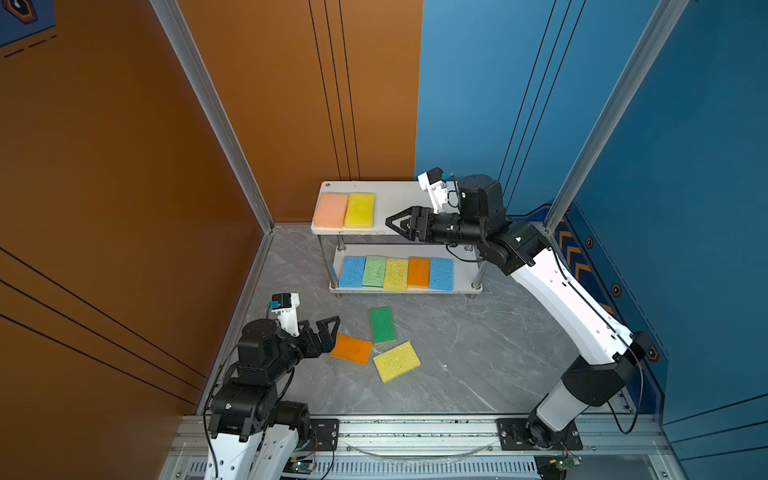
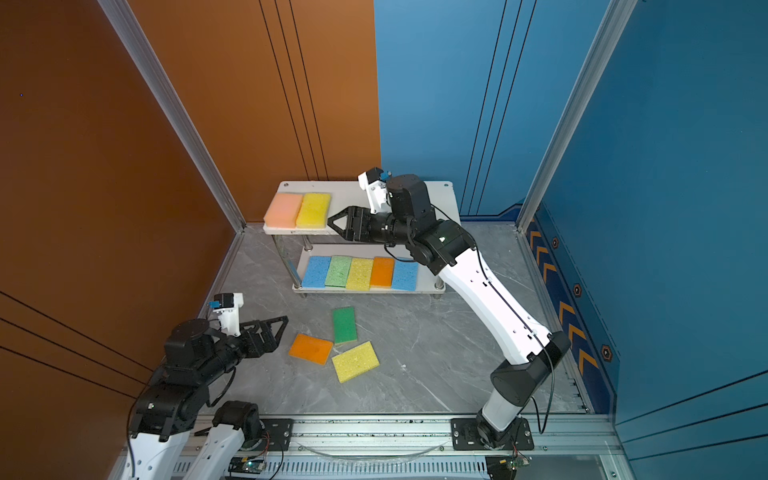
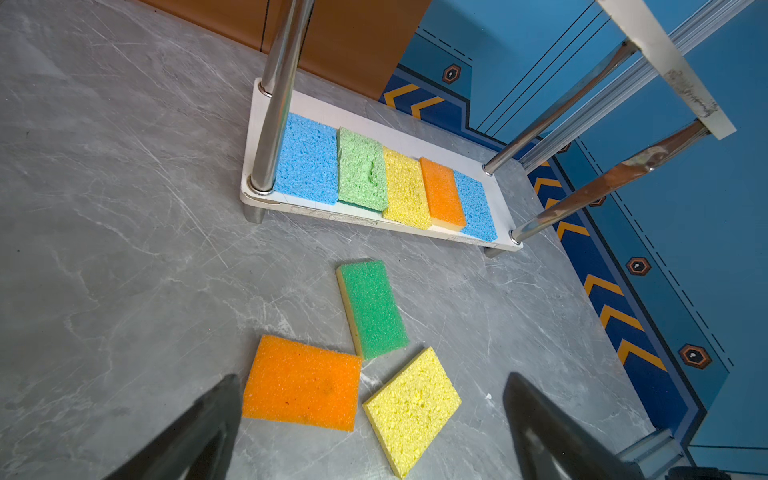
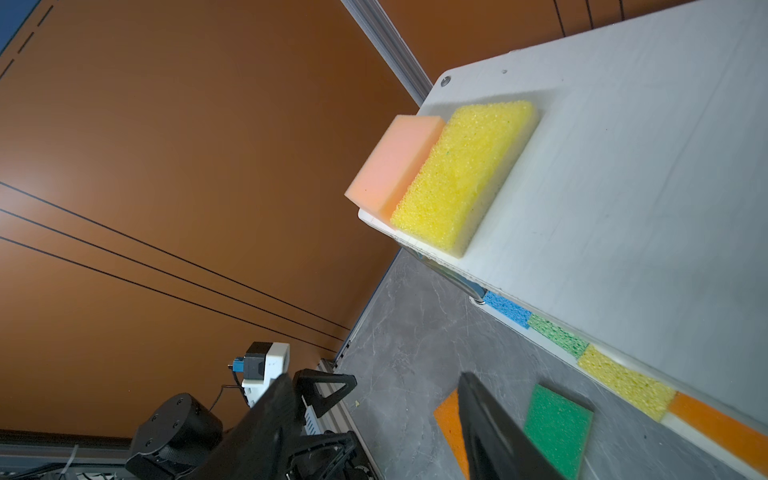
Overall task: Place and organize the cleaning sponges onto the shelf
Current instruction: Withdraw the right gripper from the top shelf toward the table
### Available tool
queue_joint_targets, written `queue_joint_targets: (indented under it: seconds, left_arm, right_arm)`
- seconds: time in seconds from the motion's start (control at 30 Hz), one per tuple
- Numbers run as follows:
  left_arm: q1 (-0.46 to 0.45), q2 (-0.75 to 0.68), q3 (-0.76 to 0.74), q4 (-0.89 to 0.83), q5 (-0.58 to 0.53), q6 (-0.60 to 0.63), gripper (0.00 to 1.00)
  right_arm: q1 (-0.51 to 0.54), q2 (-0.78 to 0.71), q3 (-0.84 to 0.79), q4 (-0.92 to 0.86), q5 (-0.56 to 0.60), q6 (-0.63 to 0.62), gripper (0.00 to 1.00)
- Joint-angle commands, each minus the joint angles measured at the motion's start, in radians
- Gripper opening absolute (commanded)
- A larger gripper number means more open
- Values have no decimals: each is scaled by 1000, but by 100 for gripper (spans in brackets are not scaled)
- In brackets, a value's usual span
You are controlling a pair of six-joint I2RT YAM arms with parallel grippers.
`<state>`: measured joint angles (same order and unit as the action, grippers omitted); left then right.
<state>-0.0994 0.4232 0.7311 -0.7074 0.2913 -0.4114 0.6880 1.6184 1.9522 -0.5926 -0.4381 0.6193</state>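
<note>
Meanwhile, seven sponges are sitting on the shelf [image 1: 399,195] and three are lying loose

At the left end of the shelf's top board, the peach-pink sponge [image 1: 331,210] is sitting flat. The upper yellow sponge [image 1: 360,209] is lying right beside it, their long sides touching. On the lower board [image 1: 465,274] five more are lying side by side in a touching row. From left to right in both top views these are the left-end blue sponge [image 1: 352,272], the light green sponge [image 1: 374,271], the lower yellow sponge [image 1: 395,274], the shelved orange sponge [image 1: 418,272] and the right-end blue sponge [image 1: 441,274].

In front of the shelf, three sponges are lying flat and close together on the grey tabletop [image 1: 478,353]. The dark green sponge [image 1: 382,325] is lying nearest the shelf. Its near end appears to be touching a corner of the loose orange sponge [image 1: 351,349], and the loose yellow sponge [image 1: 397,360] is lying askew just beside both.

The left gripper [image 1: 330,334] is hovering low, just left of the loose orange sponge. Its jaws are standing spread wide and gripping nothing, and in the left wrist view the orange and yellow sponges are showing between its fingers [image 3: 216,411].

The right gripper [image 1: 392,224] is hanging at the front edge of the top board, near the upper yellow sponge but apart from it. In the right wrist view its fingers [image 4: 490,419] are standing parted with nothing between them
</note>
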Motion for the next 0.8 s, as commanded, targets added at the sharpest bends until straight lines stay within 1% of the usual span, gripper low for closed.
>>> queue_joint_targets:
  seconds: [0.0,0.13,0.47,0.6,0.77]
  left_arm:
    - [-6,14,-7,-1,11,19,98]
    - [-5,14,-7,-3,-1,19,98]
    - [-5,26,-8,-3,1,17,98]
    - [-6,32,-8,-3,3,17,98]
    - [-11,38,-10,-3,3,16,98]
  right_arm:
    - [7,-76,-74,-92,60,-83,65]
    - [7,-184,-235,-111,139,-118,69]
    - [7,-393,-565,-118,276,-129,70]
    - [7,-447,-672,-115,301,-111,73]
    - [7,-482,-781,-88,296,-83,73]
